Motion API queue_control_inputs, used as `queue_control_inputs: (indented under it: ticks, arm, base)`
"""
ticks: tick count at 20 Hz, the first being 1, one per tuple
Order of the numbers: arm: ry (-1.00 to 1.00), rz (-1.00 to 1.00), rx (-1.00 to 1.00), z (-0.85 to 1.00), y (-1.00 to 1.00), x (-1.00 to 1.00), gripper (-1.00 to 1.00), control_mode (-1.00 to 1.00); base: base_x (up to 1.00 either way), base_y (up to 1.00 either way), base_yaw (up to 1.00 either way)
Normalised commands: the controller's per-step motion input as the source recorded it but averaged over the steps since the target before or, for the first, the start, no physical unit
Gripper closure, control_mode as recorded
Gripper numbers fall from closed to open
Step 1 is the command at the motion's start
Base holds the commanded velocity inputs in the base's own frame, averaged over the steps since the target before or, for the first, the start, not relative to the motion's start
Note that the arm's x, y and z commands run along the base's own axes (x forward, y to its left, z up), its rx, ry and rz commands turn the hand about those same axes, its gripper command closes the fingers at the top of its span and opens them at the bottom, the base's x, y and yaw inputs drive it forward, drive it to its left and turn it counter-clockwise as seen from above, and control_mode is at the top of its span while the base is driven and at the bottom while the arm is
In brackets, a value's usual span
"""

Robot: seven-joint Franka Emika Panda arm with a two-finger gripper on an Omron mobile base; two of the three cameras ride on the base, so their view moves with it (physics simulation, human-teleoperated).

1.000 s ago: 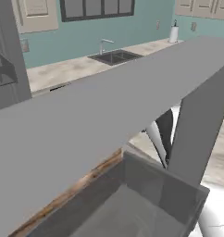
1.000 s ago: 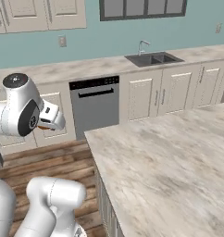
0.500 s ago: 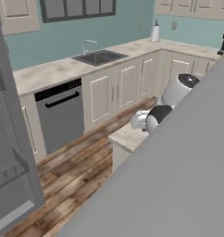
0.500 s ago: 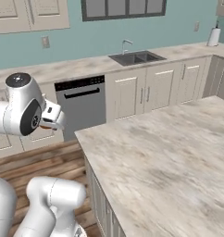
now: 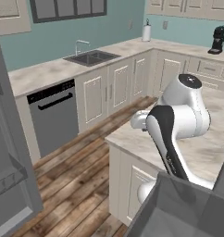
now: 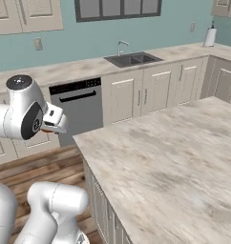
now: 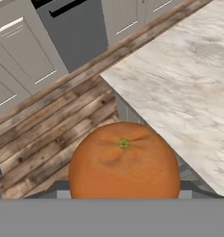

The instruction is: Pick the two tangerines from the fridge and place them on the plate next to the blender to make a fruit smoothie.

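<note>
Orange fruit fills the lower centre of the hand view: one tangerine (image 7: 123, 161), stem scar facing the camera, sits directly in front of the lens and between the gripper (image 7: 123, 192) fingers. Small grey finger parts show at either side of its base, lower left and lower right, touching it. The jaws stand closed on the tangerine at a moderate width.

Behind the fruit in that view, the marble island top (image 7: 188, 78) occupies the upper right, the wooden floor (image 7: 53, 125) runs across the left, and the dark dishwasher (image 7: 74, 28) sits at the top centre.

Left base view: the white arm (image 5: 178, 125) rises at centre right over the island corner; the fridge (image 5: 7, 152) stands along the left edge; the sink (image 5: 90, 57) is at upper centre.

Right base view: the arm's wrist (image 6: 53, 121) is at centre left, beside the island's near corner, with the dishwasher behind it. The fruit itself shows only as a sliver under the gripper in this view.
</note>
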Motion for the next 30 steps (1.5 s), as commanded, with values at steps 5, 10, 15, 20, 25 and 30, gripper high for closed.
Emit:
queue_control_inputs:
  ticks: [5,10,15,20,25,30]
  arm:
    - [0.00,0.00,0.00,0.00,0.00,0.00,1.00,1.00]
    - [0.00,0.00,0.00,0.00,0.00,0.00,1.00,1.00]
    - [0.00,0.00,0.00,0.00,0.00,0.00,1.00,1.00]
    - [0.00,0.00,0.00,0.00,0.00,0.00,1.00,1.00]
    - [0.00,0.00,0.00,0.00,0.00,0.00,1.00,1.00]
    - [0.00,0.00,0.00,0.00,0.00,0.00,1.00,1.00]
  base:
    - [0.01,-0.72,-0.25]
    - [-0.75,-0.22,-0.09]
    - [-0.88,-0.92,-0.34]
    - [-0.54,-1.00,-0.44]
    - [-0.44,-1.00,-0.49]
    - [0.00,-0.99,-0.59]
